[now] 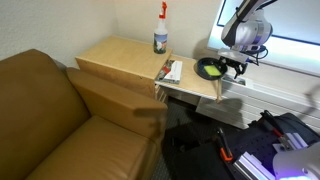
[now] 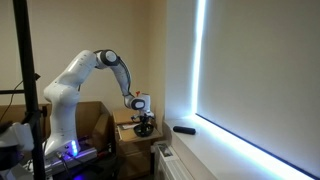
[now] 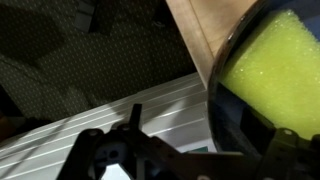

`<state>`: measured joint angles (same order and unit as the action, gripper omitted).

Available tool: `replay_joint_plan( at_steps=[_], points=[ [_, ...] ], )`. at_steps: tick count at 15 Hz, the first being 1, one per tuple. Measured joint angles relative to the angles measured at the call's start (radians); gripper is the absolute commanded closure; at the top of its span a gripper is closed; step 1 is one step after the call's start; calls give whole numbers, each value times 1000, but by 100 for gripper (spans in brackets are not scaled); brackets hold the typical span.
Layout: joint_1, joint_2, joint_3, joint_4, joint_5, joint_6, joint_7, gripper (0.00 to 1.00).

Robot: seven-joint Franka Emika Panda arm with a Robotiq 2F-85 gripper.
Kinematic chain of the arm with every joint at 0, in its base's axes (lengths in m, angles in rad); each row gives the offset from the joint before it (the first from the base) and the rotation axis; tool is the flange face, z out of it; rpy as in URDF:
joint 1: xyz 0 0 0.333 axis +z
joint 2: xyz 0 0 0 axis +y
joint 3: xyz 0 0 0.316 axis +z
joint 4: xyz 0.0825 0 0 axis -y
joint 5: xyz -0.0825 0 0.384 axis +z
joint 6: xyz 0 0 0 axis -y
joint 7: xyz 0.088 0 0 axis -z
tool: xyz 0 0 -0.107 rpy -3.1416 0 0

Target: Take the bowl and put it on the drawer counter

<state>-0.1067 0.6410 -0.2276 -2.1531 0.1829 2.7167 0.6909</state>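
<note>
The couch (image 1: 50, 110) is filling the near corner, and the counter (image 1: 115, 58) is standing broad beside it, with the lower shelf (image 1: 195, 85) adjoining. The bowl (image 1: 208, 68) is sitting on that shelf's far end. The gripper (image 1: 235, 67) is hovering right at its rim, and the jaws are wide open, not yet closing on it. The grip should be pinching the rim squarely and lifting clear before carrying past the bottle (image 1: 161, 30) and papers (image 1: 170, 72). Their print is showing too small to read.

Dark bowl with yellow-green sponge (image 1: 208, 68) near tan drawer counter (image 1: 120, 55)
</note>
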Motion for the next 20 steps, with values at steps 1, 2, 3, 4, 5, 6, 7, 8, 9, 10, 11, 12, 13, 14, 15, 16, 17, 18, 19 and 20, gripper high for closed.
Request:
replay_joint_plan(
  at_steps=[1,2,3,4,5,6,7,8,9,10,11,12,13,14,15,16,17,18,19,20],
  points=[
    [0,7,1,6,12,1,0,25],
    [-2,10,5,11,29,2,-1,26],
    [-4,10,12,16,47,2,-4,32],
    [-8,10,20,22,66,2,-8,40],
    [-13,10,29,28,87,2,-13,46],
    [-19,10,39,33,106,2,-19,55],
    [-26,10,49,39,127,2,-26,60],
    [-33,10,59,44,146,2,-35,68],
    [-41,10,64,46,161,2,-46,74],
    [-48,10,67,47,172,2,-56,81],
    [-56,10,67,47,181,2,-66,89],
    [-64,10,67,47,186,2,-73,95],
    [-73,11,67,47,192,2,-80,99],
    [-81,10,68,47,200,2,-95,96],
    [-85,9,68,47,210,2,-110,96],
    [-88,9,69,47,218,2,-122,96],
    [-90,5,72,47,229,2,-142,95],
    [-92,-1,74,43,237,2,-161,98],
    [-96,-10,81,38,244,2,-190,98],
    [-100,-22,92,32,251,3,-219,99]
  ],
)
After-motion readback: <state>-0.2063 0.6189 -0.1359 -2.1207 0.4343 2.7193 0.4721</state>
